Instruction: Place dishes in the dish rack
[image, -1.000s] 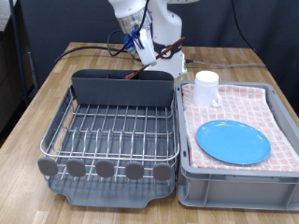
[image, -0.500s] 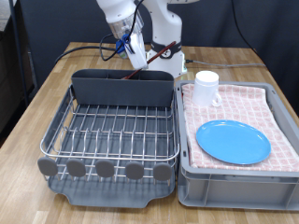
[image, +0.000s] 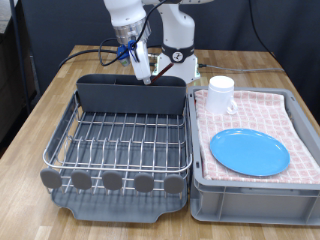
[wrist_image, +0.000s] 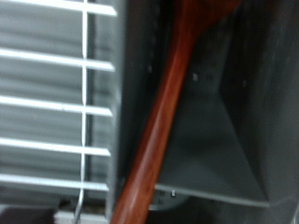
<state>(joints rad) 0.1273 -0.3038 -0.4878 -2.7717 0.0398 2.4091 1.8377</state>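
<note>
My gripper (image: 134, 50) hangs above the dark grey cutlery holder (image: 130, 96) at the far end of the dish rack (image: 120, 140). It is part open and has let go of the brown wooden spoon (image: 143, 68), which leans at a slant with its lower end inside the holder. In the wrist view the spoon handle (wrist_image: 166, 103) runs along the holder's inner wall (wrist_image: 224, 140), beside the rack's wires (wrist_image: 56, 103); no fingers show there. The light-blue plate (image: 249, 152) and the white mug (image: 221, 94) lie on the pink checked cloth in the bin.
The grey bin (image: 250, 192), lined with pink checked cloth (image: 290, 118), stands right of the rack on the wooden table (image: 40, 120). Round grey discs (image: 112, 181) line the rack's near edge. The robot base (image: 178, 60) and cables stand behind the holder.
My gripper has moved left and slightly down above the cutlery holder. The spoon still leans at a slant, with its lower end in the holder.
</note>
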